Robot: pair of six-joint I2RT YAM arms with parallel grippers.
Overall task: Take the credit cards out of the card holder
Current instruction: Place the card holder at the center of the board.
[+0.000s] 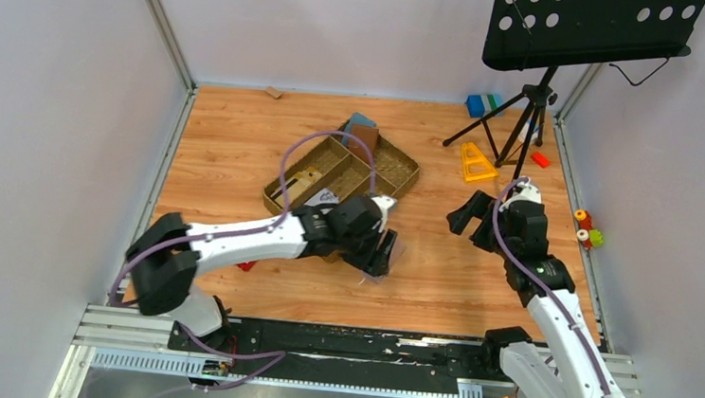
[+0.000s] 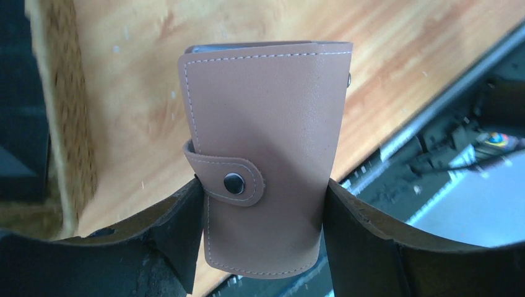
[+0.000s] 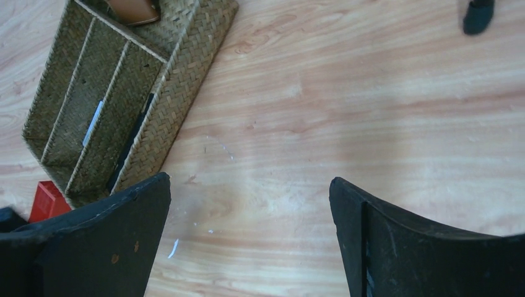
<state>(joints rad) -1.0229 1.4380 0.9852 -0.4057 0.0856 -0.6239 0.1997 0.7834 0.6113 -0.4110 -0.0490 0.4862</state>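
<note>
My left gripper [image 2: 263, 210] holds the card holder [image 2: 266, 124], one finger pressed on each long side with the jaws about as far apart as it is wide. It stands upright between my fingers [image 2: 176, 238], tan face toward my wrist camera. A thin blue-grey edge shows along its top. Its small tab [image 2: 226, 179] wraps round from the left side and is snapped down on the front with a metal stud, so the holder is closed.

Behind it I see the wood of the desk [image 2: 396, 55], the woven basket's [image 2: 68, 124] wall to the left, and the dark rail along the desk's near edge at lower right. From above, my left gripper [image 1: 378, 244] sits just in front of the basket [image 1: 399, 165], near the middle of the desk [image 1: 240, 133].

My right gripper [image 3: 249, 185] is spread wide and holds nothing. It hangs over bare wood, well apart from the left one. Its camera shows the basket [image 3: 186, 74] at upper left with a brown wallet [image 3: 133, 9] in its far end. A red block [image 3: 46, 201] lies just beside the basket's near corner.
</note>
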